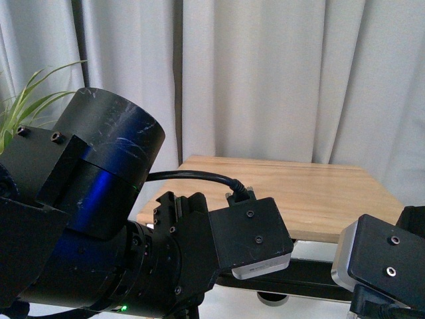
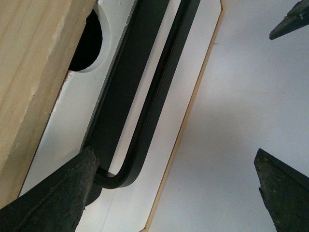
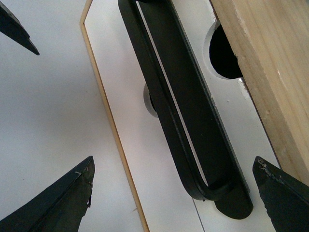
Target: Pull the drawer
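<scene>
The drawer's white front [image 2: 72, 121] sits just under the cabinet's wooden top [image 2: 34, 82]. A half-round notch [image 2: 89, 43] opens dark in its upper edge, and a long black bar handle [image 2: 154, 96] runs along it. My left gripper [image 2: 174, 191] is open, and one finger [image 2: 63, 193] rests beside the handle's curved end. In the right wrist view the handle [image 3: 178, 111] and notch [image 3: 224, 53] show again. My right gripper [image 3: 171, 193] is open, with the handle's other end lying between its fingers [image 3: 285, 198], untouched.
The front view shows the cabinet's wooden top [image 1: 285, 193] beyond my left arm [image 1: 99, 219] and right arm [image 1: 385, 266], which hide most of the drawer. Grey curtains hang behind, and a green plant [image 1: 26, 106] stands at the left. A thin wood edge strip [image 3: 111, 121] borders the white front.
</scene>
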